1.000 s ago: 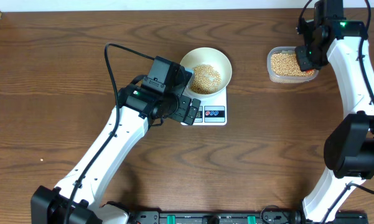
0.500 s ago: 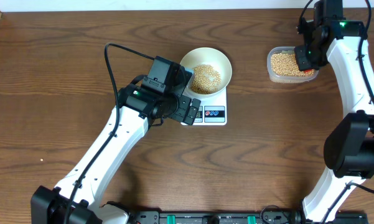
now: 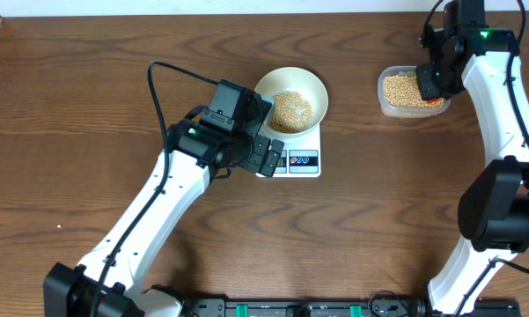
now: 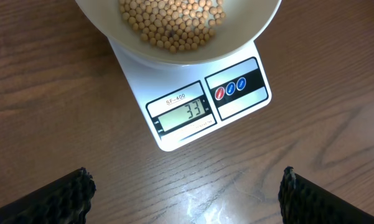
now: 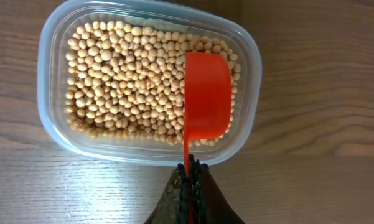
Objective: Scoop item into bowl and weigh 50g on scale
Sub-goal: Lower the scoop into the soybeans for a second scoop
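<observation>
The white bowl point(image 3: 291, 99) stands on the white scale point(image 3: 301, 161) and holds a heap of tan beans point(image 3: 291, 110). In the left wrist view the bowl point(image 4: 243, 31) and the beans point(image 4: 171, 22) sit at the top, and the scale's display point(image 4: 185, 112) reads 33. My left gripper point(image 4: 187, 186) hovers open over bare wood in front of the scale, empty. My right gripper point(image 5: 190, 171) is shut on the thin handle of an orange-red scoop point(image 5: 206, 93). The scoop's cup lies among the beans point(image 5: 124, 81) in the clear tub point(image 5: 50, 124).
The clear tub point(image 3: 383, 104) sits at the back right of the wooden table, well right of the scale. My left arm point(image 3: 158, 211) crosses the table diagonally from the front left. My right arm point(image 3: 502, 132) runs along the right edge.
</observation>
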### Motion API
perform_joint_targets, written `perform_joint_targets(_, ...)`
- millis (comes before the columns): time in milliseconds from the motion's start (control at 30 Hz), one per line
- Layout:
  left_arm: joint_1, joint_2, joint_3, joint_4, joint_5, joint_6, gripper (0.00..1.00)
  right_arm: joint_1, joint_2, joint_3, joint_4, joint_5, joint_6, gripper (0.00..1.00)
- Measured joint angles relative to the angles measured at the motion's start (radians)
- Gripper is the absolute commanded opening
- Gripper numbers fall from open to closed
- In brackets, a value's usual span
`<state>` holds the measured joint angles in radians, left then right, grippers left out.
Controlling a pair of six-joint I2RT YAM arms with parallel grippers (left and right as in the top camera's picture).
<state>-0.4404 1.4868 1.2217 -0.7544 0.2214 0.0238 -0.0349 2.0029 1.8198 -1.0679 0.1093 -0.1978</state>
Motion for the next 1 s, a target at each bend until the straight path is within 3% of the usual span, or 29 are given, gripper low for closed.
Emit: perform_joint_targets(1000,0.000,0.000,0.000,0.000,0.000,0.000,0.96,-0.006,0.046,0.000,0.008,-0.286,0.011,0.01)
